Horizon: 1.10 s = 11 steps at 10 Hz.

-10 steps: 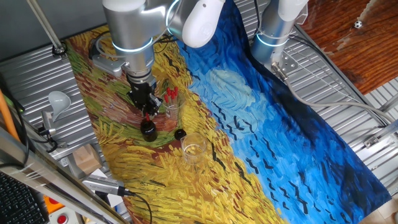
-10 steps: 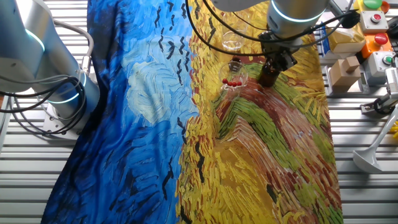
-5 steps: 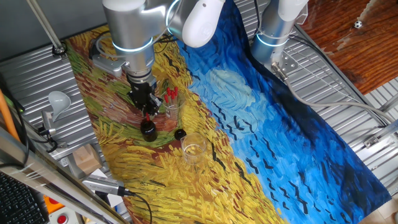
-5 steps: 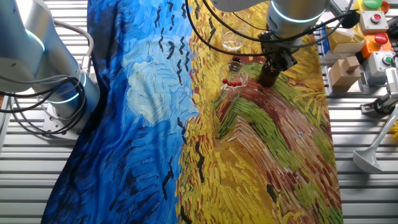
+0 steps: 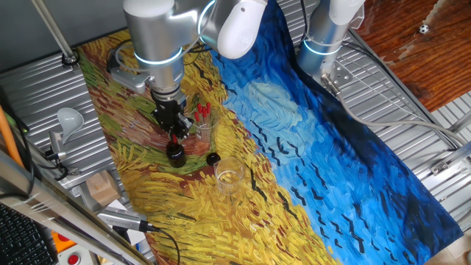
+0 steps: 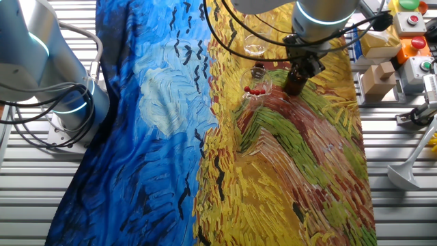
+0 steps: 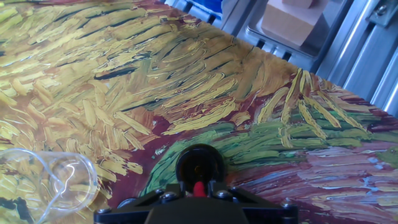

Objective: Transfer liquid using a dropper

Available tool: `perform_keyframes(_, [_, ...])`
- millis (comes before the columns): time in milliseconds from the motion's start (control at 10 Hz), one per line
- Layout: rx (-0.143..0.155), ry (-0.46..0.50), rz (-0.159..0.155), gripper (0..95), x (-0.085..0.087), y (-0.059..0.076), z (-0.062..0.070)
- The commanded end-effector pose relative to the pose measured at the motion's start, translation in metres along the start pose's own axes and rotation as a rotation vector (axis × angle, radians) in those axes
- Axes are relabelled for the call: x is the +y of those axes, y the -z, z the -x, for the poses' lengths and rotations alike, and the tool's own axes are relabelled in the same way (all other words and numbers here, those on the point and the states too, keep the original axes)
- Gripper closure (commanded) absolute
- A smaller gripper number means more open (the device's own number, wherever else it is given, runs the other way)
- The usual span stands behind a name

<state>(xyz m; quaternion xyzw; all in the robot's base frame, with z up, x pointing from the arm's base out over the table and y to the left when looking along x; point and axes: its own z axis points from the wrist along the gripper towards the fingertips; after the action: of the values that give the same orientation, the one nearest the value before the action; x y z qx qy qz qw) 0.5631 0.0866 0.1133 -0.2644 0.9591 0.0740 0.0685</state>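
Observation:
My gripper (image 5: 171, 131) is shut on a dropper (image 5: 174, 138) by its red bulb and holds it upright, right above a small dark bottle (image 5: 175, 153). In the hand view the red bulb (image 7: 199, 188) shows between the fingers, over the bottle's round open mouth (image 7: 200, 165). I cannot tell whether the tip is inside the bottle. The other fixed view shows the gripper (image 6: 301, 68) over the bottle (image 6: 293, 84). A clear glass (image 5: 202, 119) next to it holds several more red-bulbed droppers (image 6: 255, 89).
A small black cap (image 5: 213, 157) lies on the painted cloth near an empty clear glass (image 5: 229, 176). That glass also shows in the hand view (image 7: 50, 183). A second arm's base (image 5: 324, 37) stands at the back. Boxes and buttons (image 6: 403, 41) sit off the cloth's edge.
The arm has shifted very slightly. The gripper stays shut on the dropper over the bottle.

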Motion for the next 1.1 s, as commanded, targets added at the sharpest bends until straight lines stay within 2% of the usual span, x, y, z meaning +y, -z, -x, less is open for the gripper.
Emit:
perform_keyframes(100, [0.002,0.001,-0.001,76.0,0.0002,-0.0009,0.0003])
perform_keyframes(500, [0.002,0.001,-0.002,76.0,0.0008,-0.0027,0.0012])
perform_keyframes(600, [0.002,0.001,-0.002,95.0,0.0009,-0.0027,0.0016])
perform_keyframes(1100, [0.005,-0.002,-0.005,95.0,0.0006,-0.0023,0.0049])
